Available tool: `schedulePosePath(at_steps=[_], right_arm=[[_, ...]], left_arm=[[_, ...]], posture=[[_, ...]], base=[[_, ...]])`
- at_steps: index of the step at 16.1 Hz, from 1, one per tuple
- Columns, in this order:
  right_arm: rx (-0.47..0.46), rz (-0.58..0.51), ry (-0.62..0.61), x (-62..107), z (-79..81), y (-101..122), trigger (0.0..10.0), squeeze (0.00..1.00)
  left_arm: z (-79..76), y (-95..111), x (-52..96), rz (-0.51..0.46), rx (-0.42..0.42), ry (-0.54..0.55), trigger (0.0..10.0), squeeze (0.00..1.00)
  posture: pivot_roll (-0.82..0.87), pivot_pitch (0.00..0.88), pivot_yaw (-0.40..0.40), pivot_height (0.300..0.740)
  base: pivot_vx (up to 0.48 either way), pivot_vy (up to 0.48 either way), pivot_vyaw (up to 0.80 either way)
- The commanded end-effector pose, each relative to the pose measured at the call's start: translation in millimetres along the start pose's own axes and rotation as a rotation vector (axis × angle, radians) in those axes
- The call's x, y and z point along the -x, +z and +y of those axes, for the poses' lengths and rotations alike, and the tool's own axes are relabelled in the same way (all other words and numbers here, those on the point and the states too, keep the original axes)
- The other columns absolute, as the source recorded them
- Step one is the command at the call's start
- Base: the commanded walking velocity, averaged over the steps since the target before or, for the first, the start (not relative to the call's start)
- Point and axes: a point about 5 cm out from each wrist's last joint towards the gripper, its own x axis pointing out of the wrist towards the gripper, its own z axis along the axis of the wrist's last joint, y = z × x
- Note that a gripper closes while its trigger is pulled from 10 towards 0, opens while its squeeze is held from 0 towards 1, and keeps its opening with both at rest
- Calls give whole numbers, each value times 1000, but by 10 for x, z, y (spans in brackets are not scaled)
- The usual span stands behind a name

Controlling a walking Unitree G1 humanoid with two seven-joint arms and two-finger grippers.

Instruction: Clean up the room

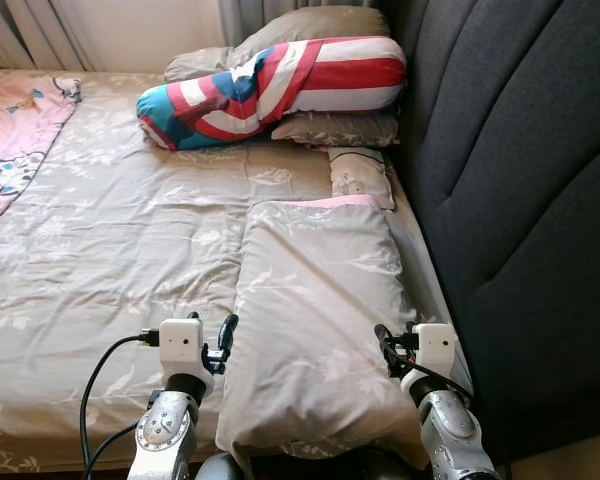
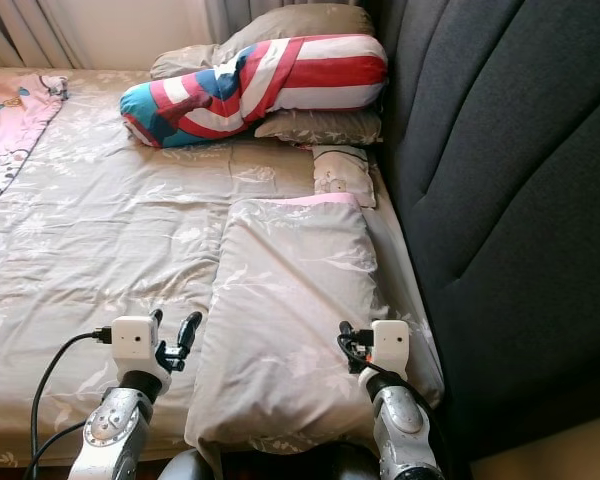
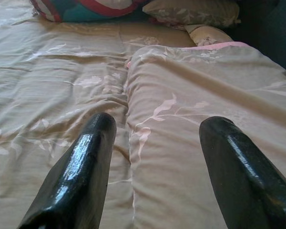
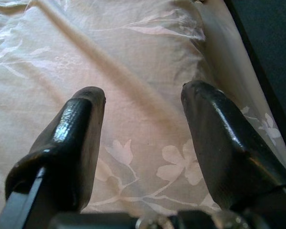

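Observation:
A folded beige floral quilt (image 1: 315,300) lies lengthwise on the bed (image 1: 130,240), close to the dark headboard (image 1: 520,180). My left gripper (image 1: 212,335) is open at the quilt's left edge; in the left wrist view its fingers (image 3: 86,162) straddle the seam between quilt (image 3: 205,95) and sheet. My right gripper (image 1: 392,345) is open low over the quilt's right side, and its fingers (image 4: 81,129) frame the floral cover (image 4: 143,143). Neither gripper holds anything.
A red, white and blue striped bolster (image 1: 280,85) lies across the bed's far end with beige pillows (image 1: 340,128) behind and under it. A small pillow (image 1: 360,175) sits beside the headboard. A pink cartoon blanket (image 1: 15,130) covers the far left.

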Motion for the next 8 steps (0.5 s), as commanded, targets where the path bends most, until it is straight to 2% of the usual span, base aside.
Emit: schedulePosePath(at_steps=[1, 8], right_arm=[[-3, 2, -3, 2, -13, -7, 10000, 0], [-5, 13, 1, 2, -22, -21, 10000, 0]], left_arm=[[0, -15, 19, 11, 11, 3, 10000, 0], [-7, -8, 12, 9, 11, -2, 10000, 0]], posture=[[21, 116, -64, 663], [20, 118, -63, 663]], base=[[266, 0, 0], [303, 0, 0]])
